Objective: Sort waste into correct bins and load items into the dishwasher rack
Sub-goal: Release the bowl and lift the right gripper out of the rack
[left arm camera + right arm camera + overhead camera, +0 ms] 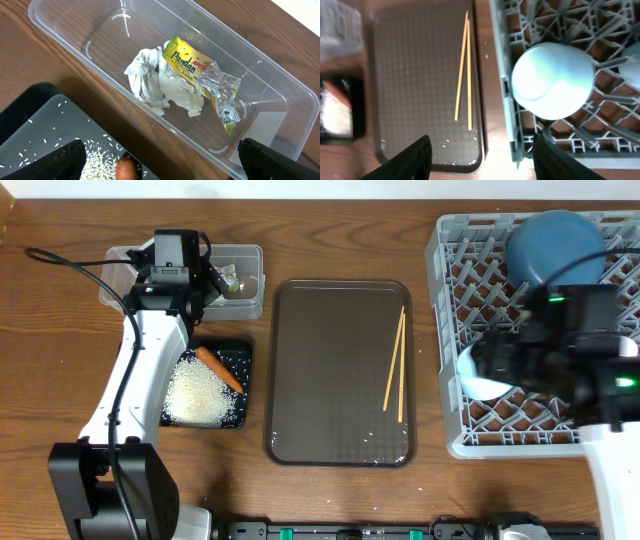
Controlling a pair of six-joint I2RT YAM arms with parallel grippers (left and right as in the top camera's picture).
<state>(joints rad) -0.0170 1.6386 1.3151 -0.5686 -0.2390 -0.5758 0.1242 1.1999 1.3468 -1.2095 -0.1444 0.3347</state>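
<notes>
With the small light-blue bowl [552,80] upturned inside the rack [506,120] by its edge and the jaws of the right gripper [482,157] spread empty above it, a straight lift is advised so nothing is nudged, while the jaws of the left gripper [162,165] hang released over the clear tub [115,55].

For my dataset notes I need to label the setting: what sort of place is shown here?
Probably a robot test bench staged as a dish-clearing station, not a real kitchen: a wooden table holds a grey dishwasher rack, a brown serving tray with chopsticks, and a clear tub of rubbish.
</notes>
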